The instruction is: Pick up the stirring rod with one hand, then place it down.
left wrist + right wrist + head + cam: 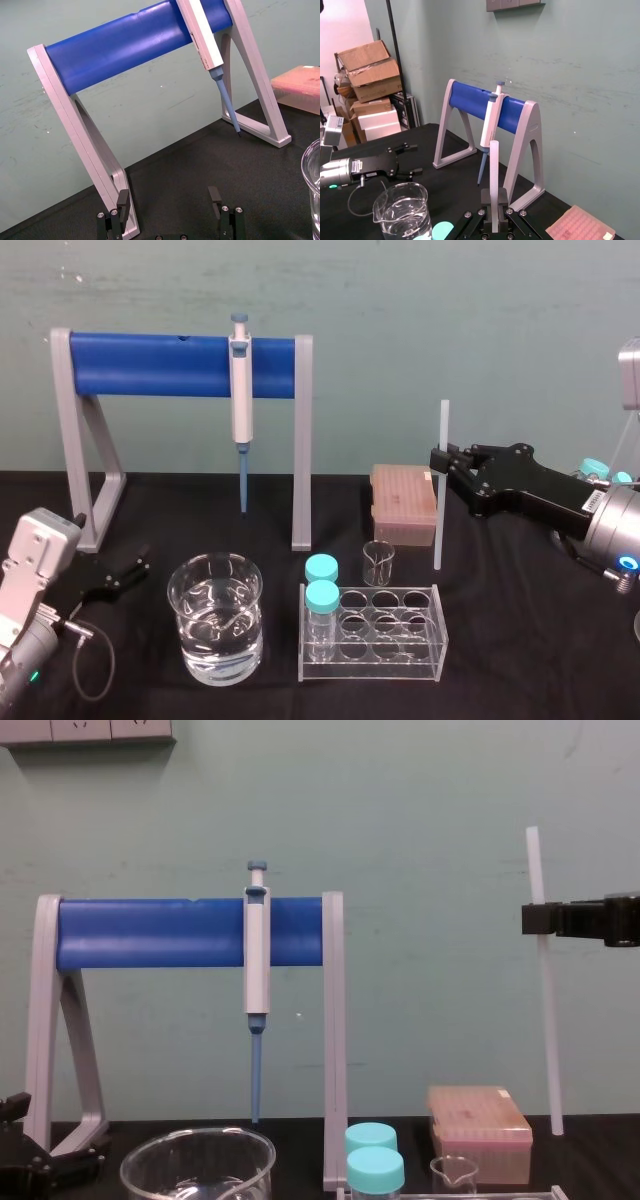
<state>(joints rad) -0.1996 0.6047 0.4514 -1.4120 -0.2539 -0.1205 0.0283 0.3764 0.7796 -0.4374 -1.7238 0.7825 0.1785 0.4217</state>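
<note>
The stirring rod point(440, 510) is a thin translucent-white stick standing upright to the right of the pink tip box. My right gripper point(437, 466) is shut on it about a third of the way down from its top. The chest view shows the rod point(546, 1020) hanging nearly vertical from the black jaws of the right gripper point(537, 918), with its lower end at or just above the table; I cannot tell if it touches. In the right wrist view the rod point(493, 170) rises from the right gripper point(494, 212). My left gripper point(120, 575) rests open at the far left, holding nothing.
A grey stand with a blue bar point(150, 365) holds a pipette point(241, 390) at the back. A water-filled beaker point(215, 618), a clear tube rack point(420, 635) with two blue-capped vials, a small beaker point(378, 562) and the pink tip box point(402, 502) stand left of the rod.
</note>
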